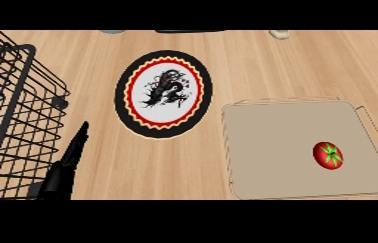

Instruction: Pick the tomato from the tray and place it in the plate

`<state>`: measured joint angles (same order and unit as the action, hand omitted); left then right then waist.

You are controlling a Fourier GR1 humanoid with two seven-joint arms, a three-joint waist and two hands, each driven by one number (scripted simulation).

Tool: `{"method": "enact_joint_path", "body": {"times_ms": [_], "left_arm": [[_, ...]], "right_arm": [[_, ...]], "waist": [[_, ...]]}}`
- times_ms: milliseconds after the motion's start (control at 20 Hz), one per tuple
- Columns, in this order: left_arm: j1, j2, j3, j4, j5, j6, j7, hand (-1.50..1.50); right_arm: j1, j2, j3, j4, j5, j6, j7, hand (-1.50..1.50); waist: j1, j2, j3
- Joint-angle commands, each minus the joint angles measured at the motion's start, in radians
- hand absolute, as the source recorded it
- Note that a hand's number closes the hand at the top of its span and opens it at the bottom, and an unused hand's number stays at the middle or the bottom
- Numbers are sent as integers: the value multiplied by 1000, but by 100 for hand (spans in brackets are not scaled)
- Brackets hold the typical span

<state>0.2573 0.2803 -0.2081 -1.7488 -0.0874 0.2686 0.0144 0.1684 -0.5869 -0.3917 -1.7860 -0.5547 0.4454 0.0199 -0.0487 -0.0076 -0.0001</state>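
Left robot hand: I saw the left robot hand [68,162] at the lower left of my head view, its fingers straight and pressed together, pointing up and away from me, holding nothing.
Right robot hand: I could not find it anywhere in my view.
Tomato: the tomato [328,155] lay well off to the right of the left robot hand, a red fruit with a green star-shaped top, resting on the right part of the tray and close to its right edge.
Tray: the tray [280,147] was a flat tan board with rounded corners, lying on the bench to the right of the robot hand, with a stretch of bare wood between them.
Plate: the plate [164,94] sat beyond the robot hand and slightly to its right, between hand and tray; it had a black rim, a red and yellow zigzag ring, and a black figure on a white centre. Nothing lay on it.
Plate and tray: I saw them near each other but apart, the plate's right edge just beside the tray's upper left corner.
Wire basket: a black wire basket [26,112] stood just left of the robot hand, its bars crossing behind the fingers.
Bench: the bench [280,62] was light wood grain, carrying all of these.
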Motion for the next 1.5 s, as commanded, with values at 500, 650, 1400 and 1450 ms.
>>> {"method": "enact_joint_path", "body": {"times_ms": [500,650,1400,1450], "left_arm": [[-85,109,123,164,12,-79,-115,0],[-127,103,125,152,-1,-70,-75,0],[-117,95,132,179,-14,-92,-106,0],[-117,79,120,167,-35,-69,-105,0]], "right_arm": [[3,-255,40,90,212,196,97,-150],[-35,-266,97,113,247,219,123,-150],[-159,-231,315,282,614,273,-49,-150],[-192,-219,336,301,620,276,-29,-150]], "waist": [[61,15,-1],[65,16,0],[67,15,1],[72,15,1]]}}
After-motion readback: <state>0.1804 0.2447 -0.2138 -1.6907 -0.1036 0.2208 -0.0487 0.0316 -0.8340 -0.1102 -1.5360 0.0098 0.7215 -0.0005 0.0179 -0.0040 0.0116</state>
